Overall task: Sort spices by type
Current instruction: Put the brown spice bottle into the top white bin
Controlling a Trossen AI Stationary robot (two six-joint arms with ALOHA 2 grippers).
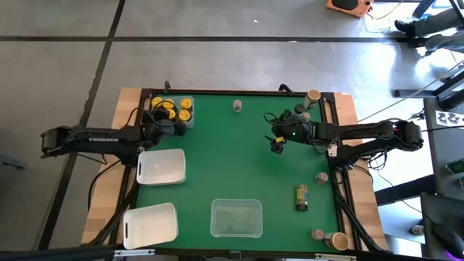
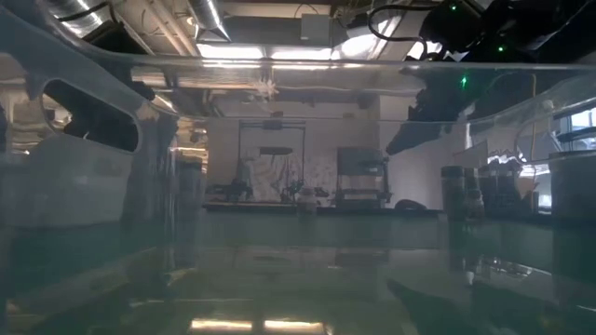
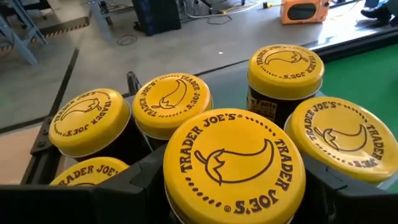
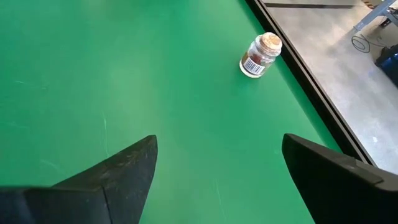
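Upper left of the top-down frame: left gripper [image 1: 171,127] clamped around a yellow-lidded jar [image 3: 234,163], right at the clear tray [image 1: 190,122] packed with more yellow-lidded jars [image 1: 176,110]. Two white trays [image 1: 161,166] below, clear bin [image 1: 235,218] bottom middle. One lone jar [image 1: 237,106] top centre. Right of centre: right gripper [image 1: 276,147] spread wide over bare green mat [image 1: 239,159], gripping nothing. Remaining jars [image 1: 321,177] scattered down the right edge.

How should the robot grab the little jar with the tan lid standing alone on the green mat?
The small clear glass jar with the tan lid stands upright with bare green mat all round it. Probably best: the open right gripper comes straight down from above, one finger either side of the round body just under the lid.
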